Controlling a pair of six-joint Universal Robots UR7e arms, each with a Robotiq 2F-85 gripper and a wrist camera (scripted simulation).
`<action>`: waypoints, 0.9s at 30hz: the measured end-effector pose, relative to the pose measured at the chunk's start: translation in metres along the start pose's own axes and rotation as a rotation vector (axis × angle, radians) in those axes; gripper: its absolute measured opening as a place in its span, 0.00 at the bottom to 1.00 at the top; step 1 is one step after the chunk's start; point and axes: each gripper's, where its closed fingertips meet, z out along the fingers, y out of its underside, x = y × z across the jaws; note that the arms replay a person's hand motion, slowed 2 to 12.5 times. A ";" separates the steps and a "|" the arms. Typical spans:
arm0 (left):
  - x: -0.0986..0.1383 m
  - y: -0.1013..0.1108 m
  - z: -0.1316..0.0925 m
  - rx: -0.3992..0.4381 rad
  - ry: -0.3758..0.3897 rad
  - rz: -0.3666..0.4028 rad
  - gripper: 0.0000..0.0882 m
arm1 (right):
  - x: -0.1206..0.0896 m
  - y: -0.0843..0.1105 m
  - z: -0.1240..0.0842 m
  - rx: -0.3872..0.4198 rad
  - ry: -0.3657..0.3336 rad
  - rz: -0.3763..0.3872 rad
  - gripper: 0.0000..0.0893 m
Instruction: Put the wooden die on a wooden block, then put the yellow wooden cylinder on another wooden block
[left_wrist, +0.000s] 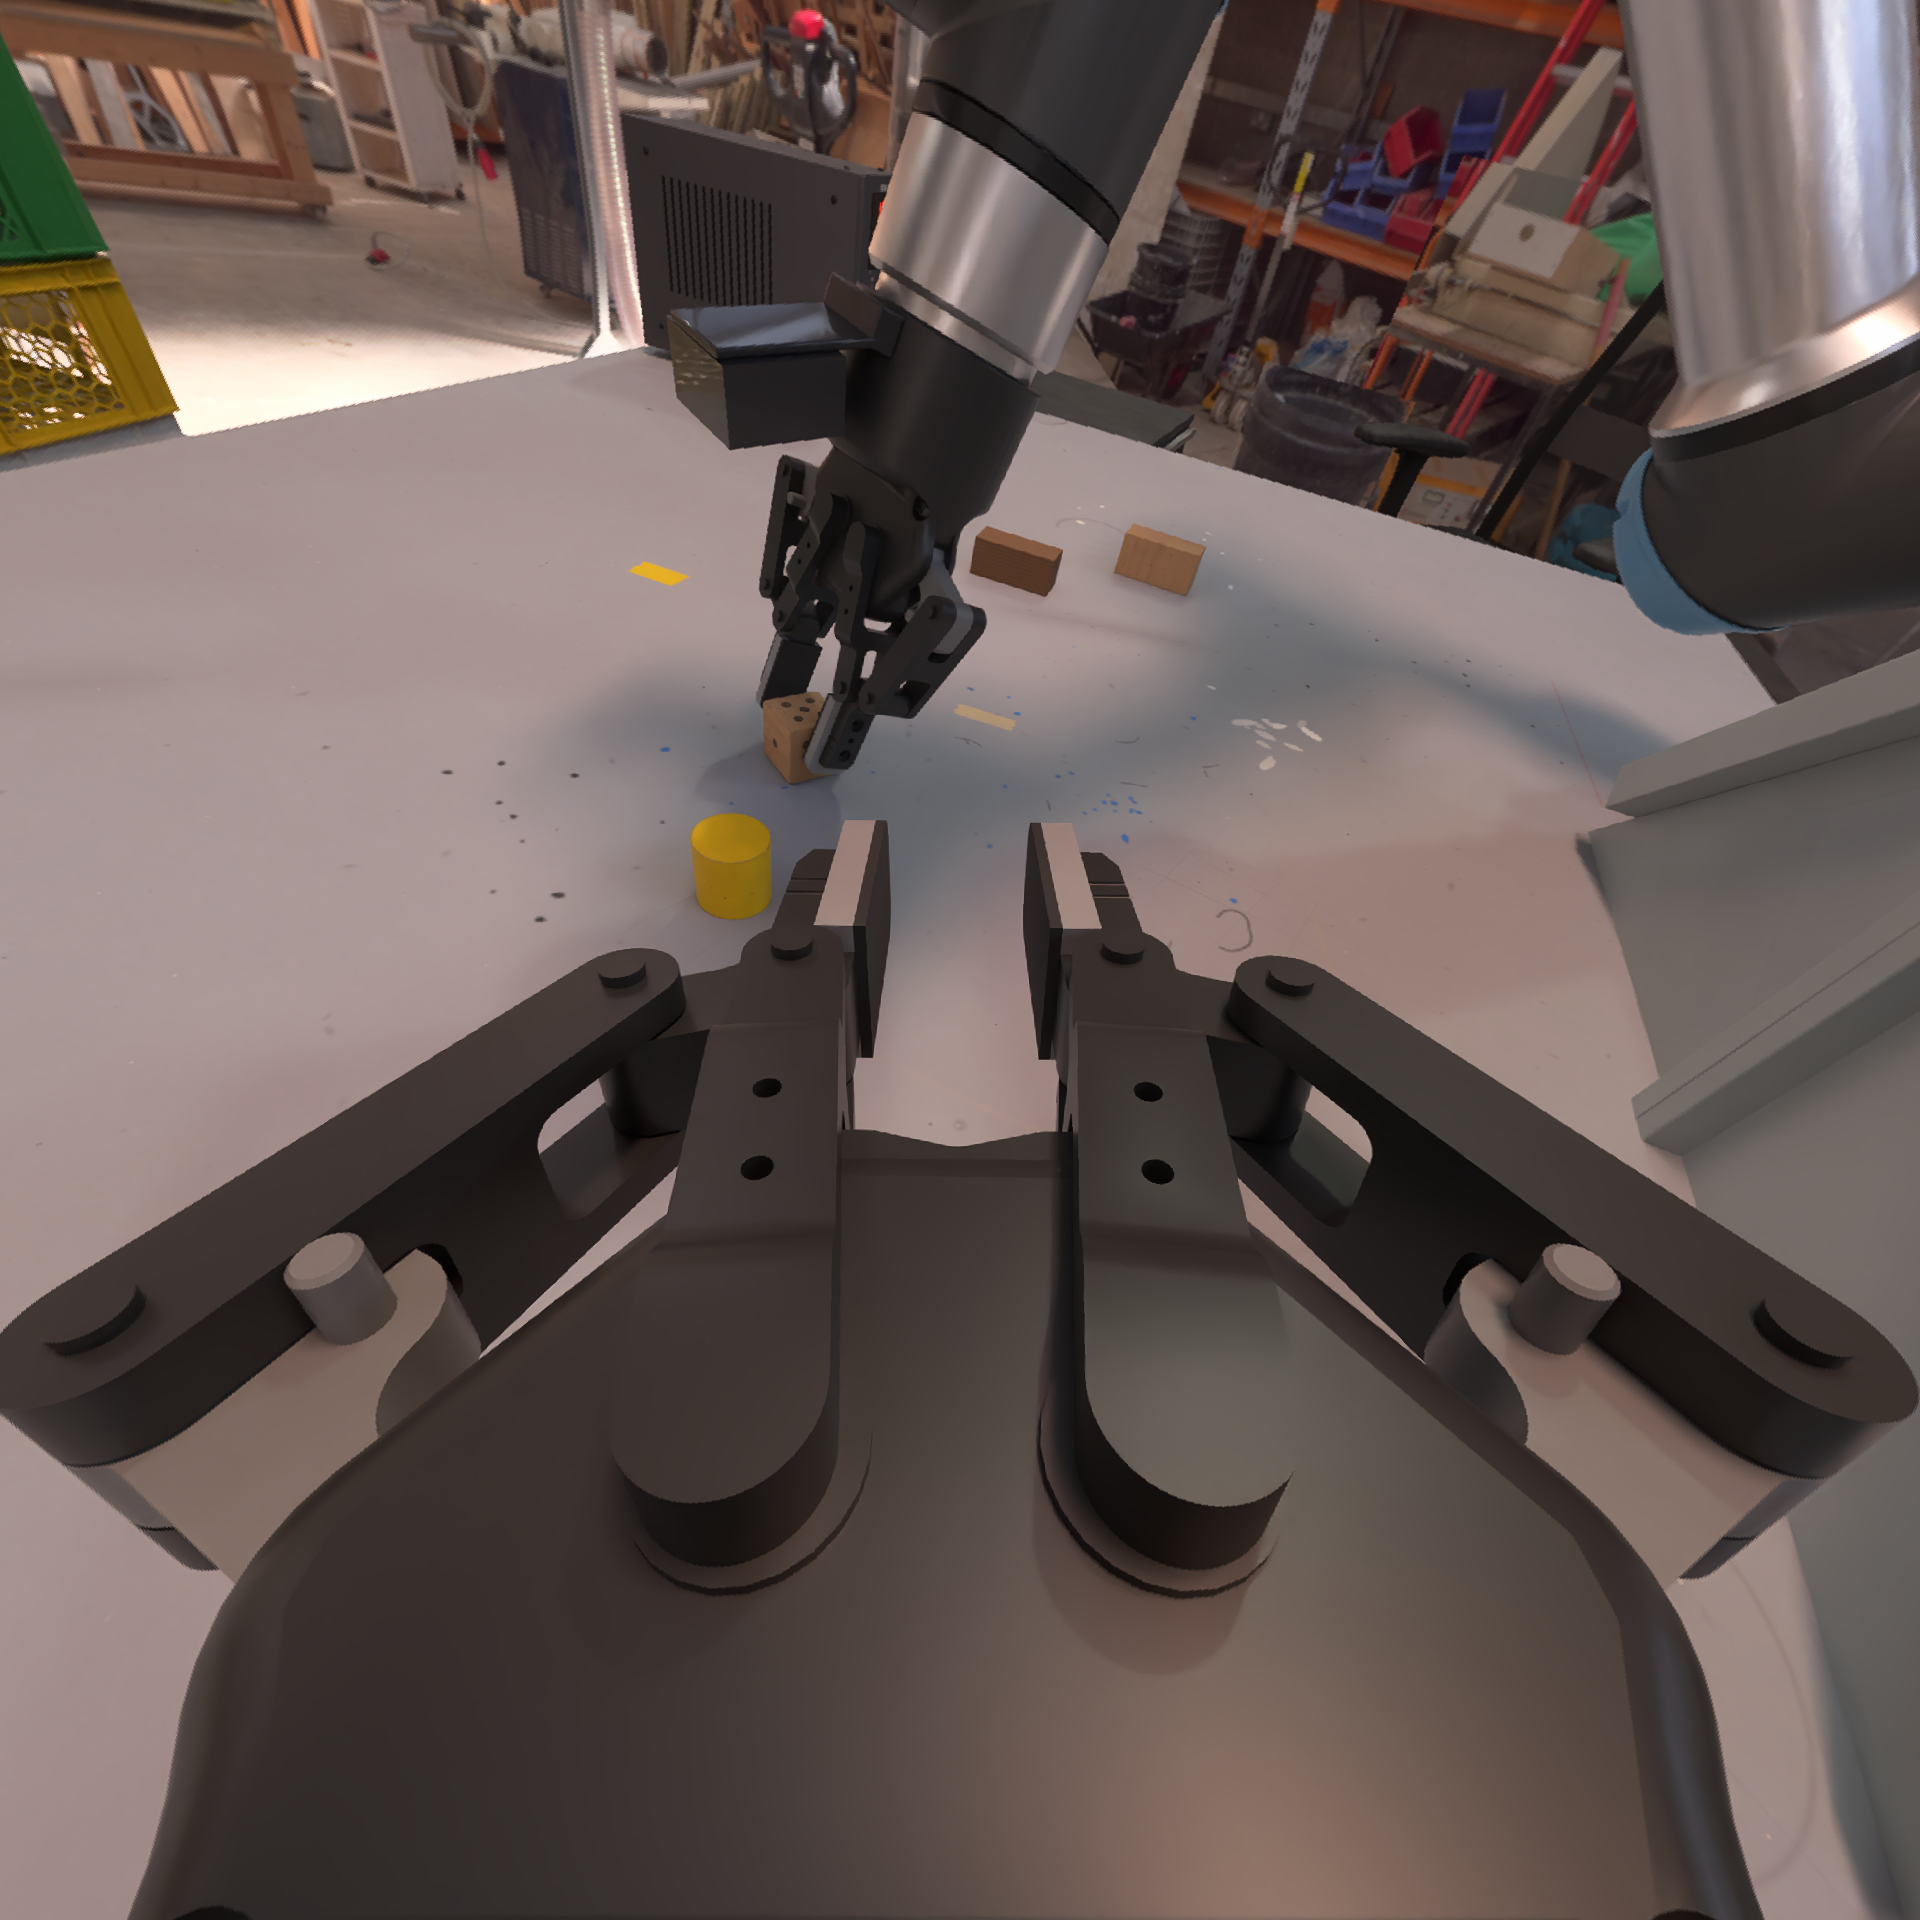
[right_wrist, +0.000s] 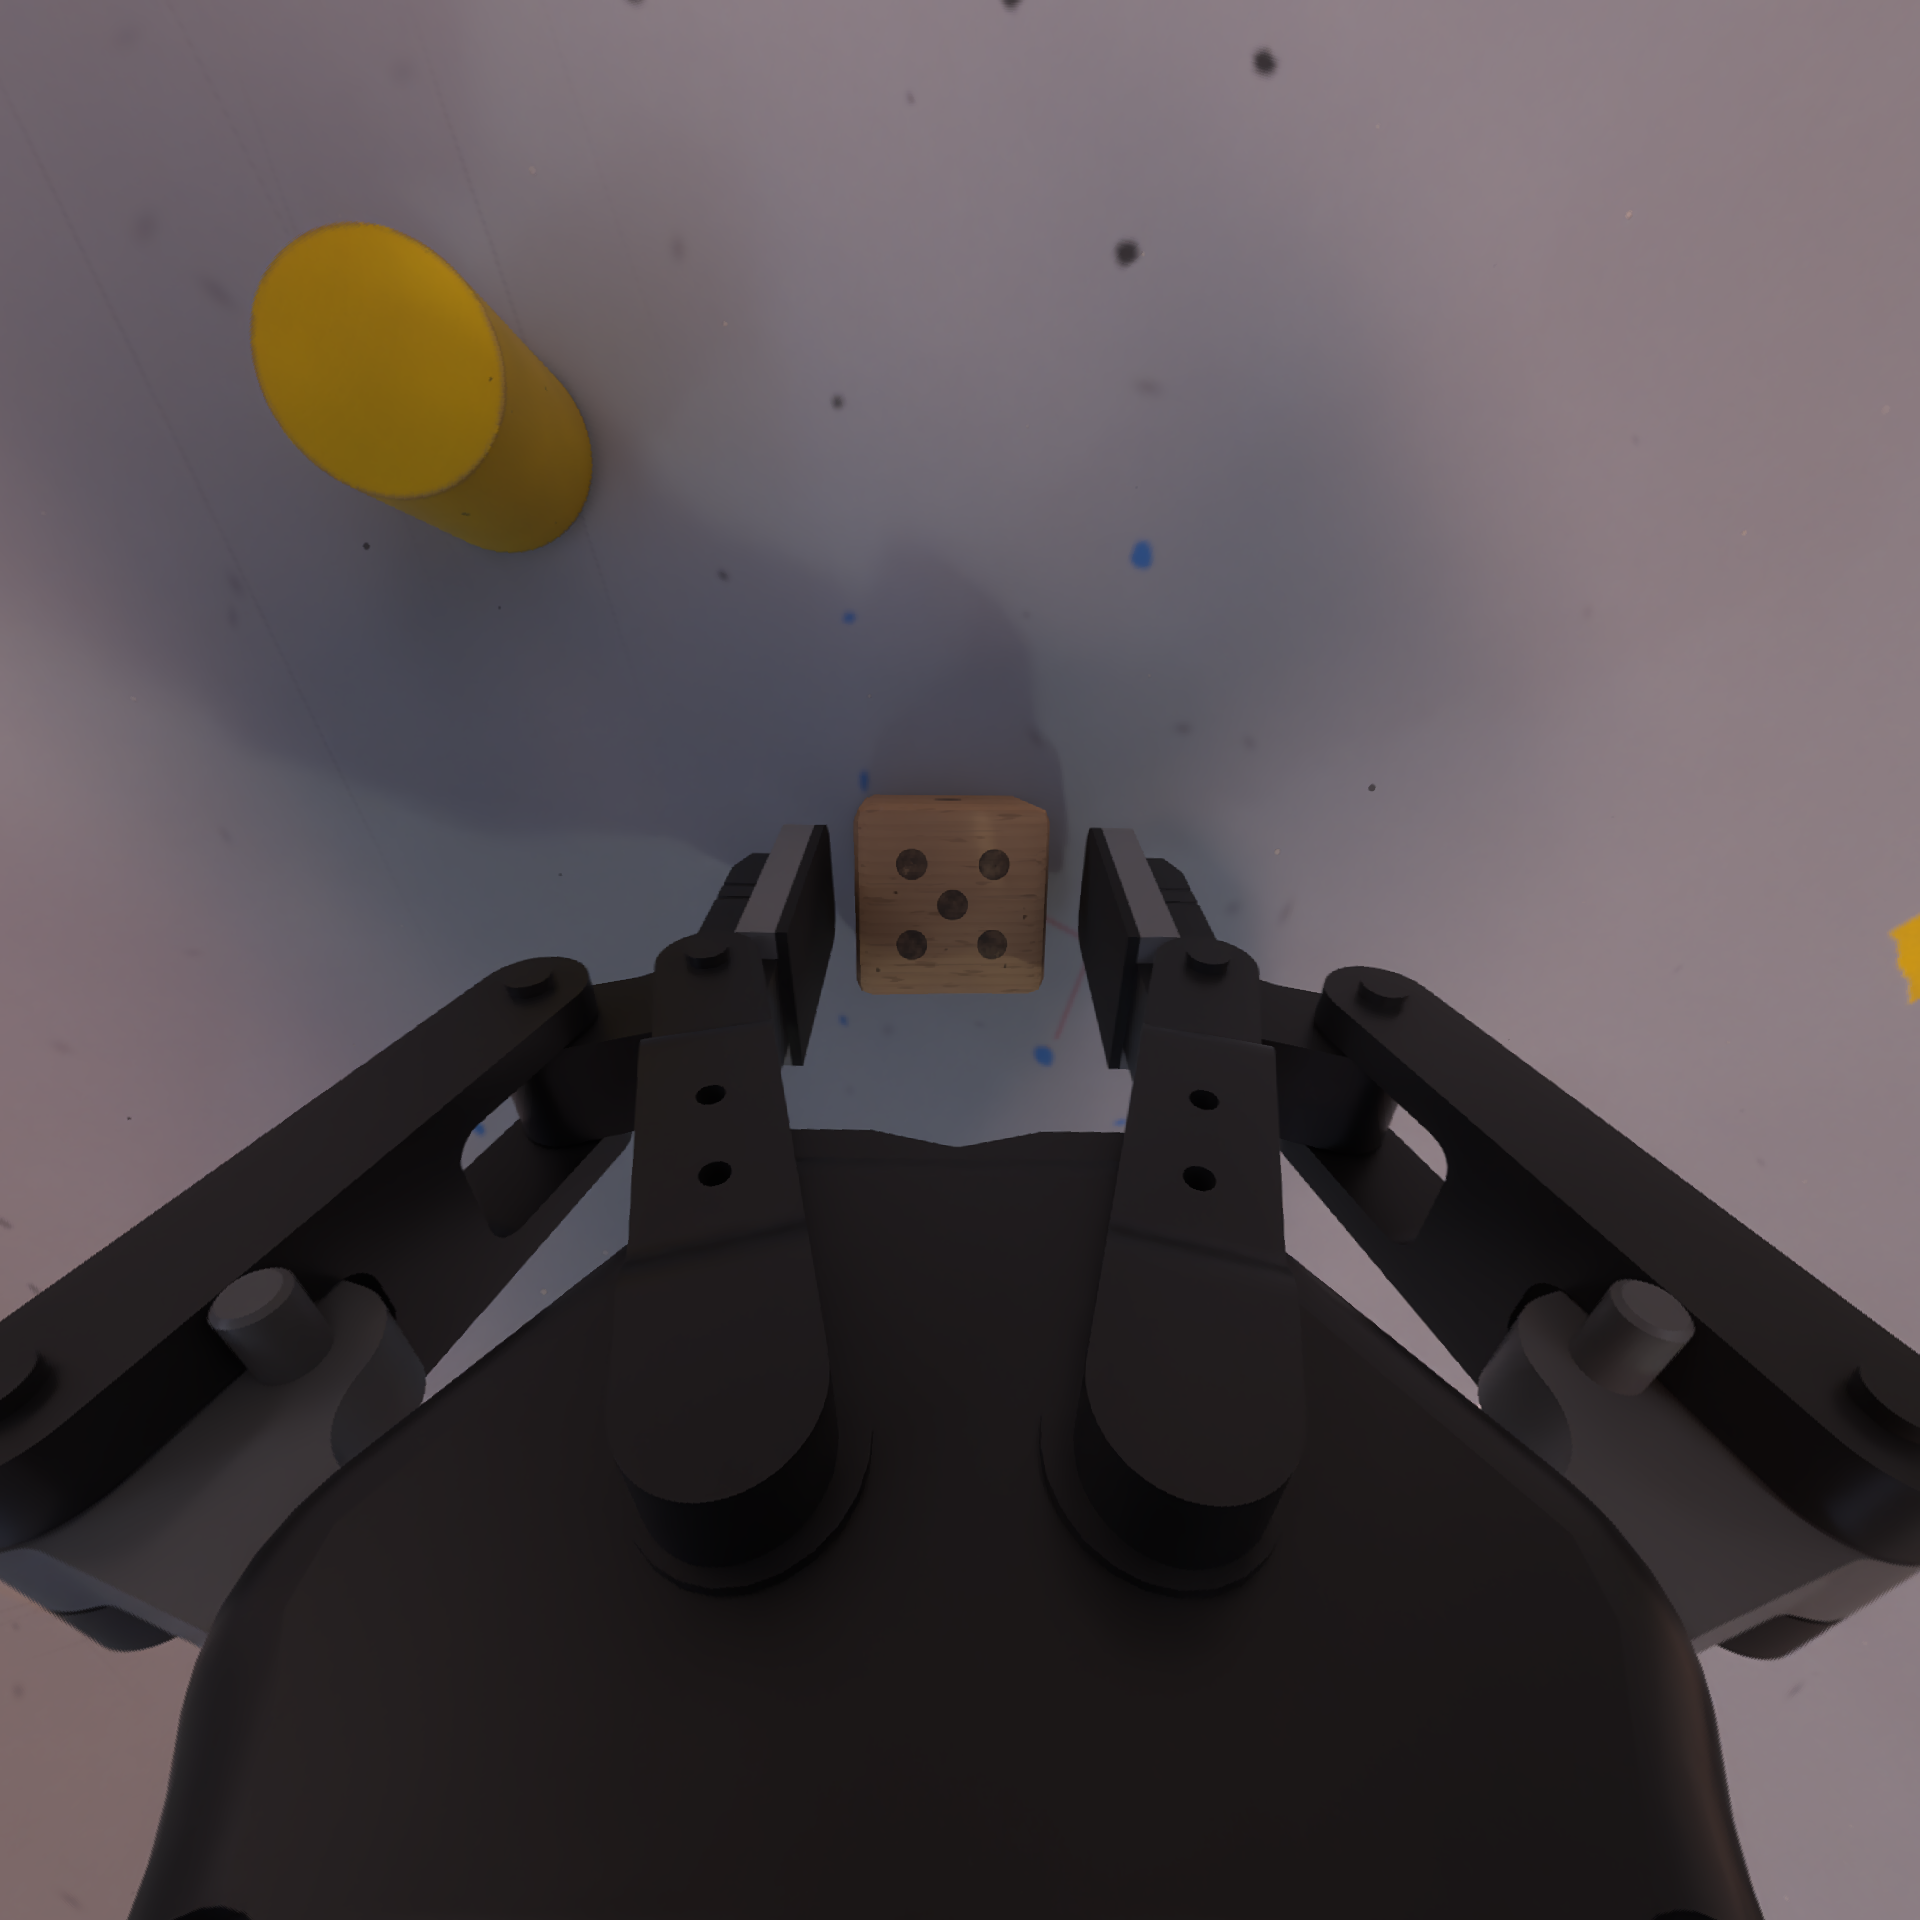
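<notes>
Wooden and small, the die (right_wrist: 950, 894) sat on the desk (right_wrist: 1455, 520) between the fingers of the right hand (right_wrist: 956, 925), which were spread with a thin gap on each side, not yet touching it. It looked light, stiff and smooth, with rounded edges, so a squeeze on its two flat side faces, low and square, seemed the safest hold; a skewed pinch could have let it twist or pop out. Ahead of that hand and off to its left stood the yellow cylinder (right_wrist: 416, 384), upright and apart from the die. The left hand (left_wrist: 956, 883) hung above the desk, fingers parted and holding nothing, the cylinder well beyond its fingertips and a little to the left. Well beyond the right hand lay two wooden blocks (left_wrist: 1016, 559), near each other and bare on top. Pale grey, the desk was speckled with dark and blue paint dots. Around it lay a workshop with shelving, crates (left_wrist: 62, 343) and benches.
</notes>
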 end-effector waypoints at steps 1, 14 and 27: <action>0.000 0.000 0.000 0.001 0.005 -0.003 0.27 | 0.000 0.000 0.000 0.003 0.000 0.001 0.46; 0.002 0.007 0.005 -0.022 0.031 -0.004 0.27 | -0.002 -0.003 0.001 0.036 -0.024 0.032 0.34; 0.000 0.008 0.006 -0.014 0.036 -0.018 0.27 | -0.002 0.005 -0.012 0.006 -0.003 0.078 0.34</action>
